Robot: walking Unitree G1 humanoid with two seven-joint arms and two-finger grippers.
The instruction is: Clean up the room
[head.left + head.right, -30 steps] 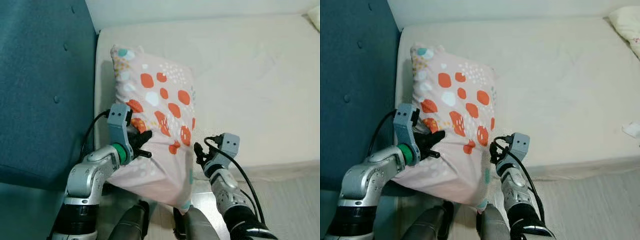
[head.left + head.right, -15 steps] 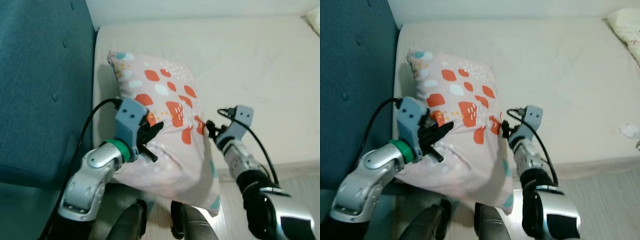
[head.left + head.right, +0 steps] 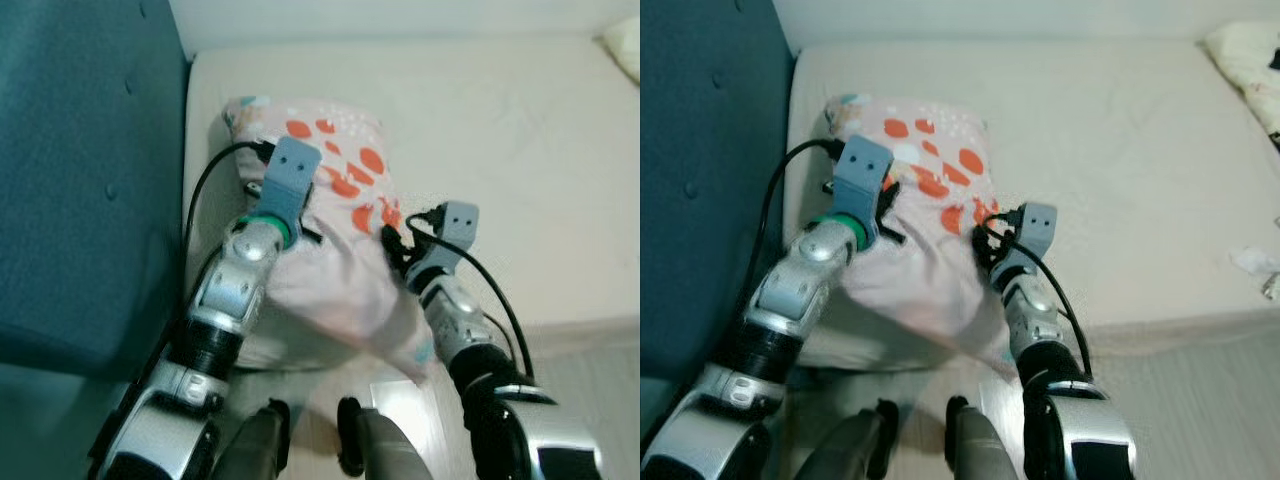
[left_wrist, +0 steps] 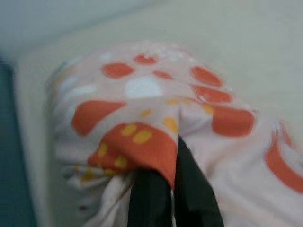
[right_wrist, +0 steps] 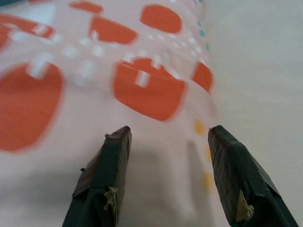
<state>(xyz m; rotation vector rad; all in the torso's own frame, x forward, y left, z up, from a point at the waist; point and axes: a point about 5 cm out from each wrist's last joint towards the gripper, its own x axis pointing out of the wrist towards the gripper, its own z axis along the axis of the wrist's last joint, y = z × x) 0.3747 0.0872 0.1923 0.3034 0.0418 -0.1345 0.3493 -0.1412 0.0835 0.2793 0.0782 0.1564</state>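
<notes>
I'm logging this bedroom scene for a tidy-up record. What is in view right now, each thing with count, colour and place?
pillow: one, pale pink with orange and white spots, on the mattress's left end, its near part hanging over the edge.
mattress: one, cream, across the scene.
headboard: one, teal, padded, left of the mattress.
second pillow: one, pale and patterned, far right corner of the mattress.
small white scraps: white, near the mattress's right edge.
floor: pale wood, in front.
left pincer: black fingers shut on a fold of the pillow.
right pincer: black fingers open, against the pillow's right side.
</notes>
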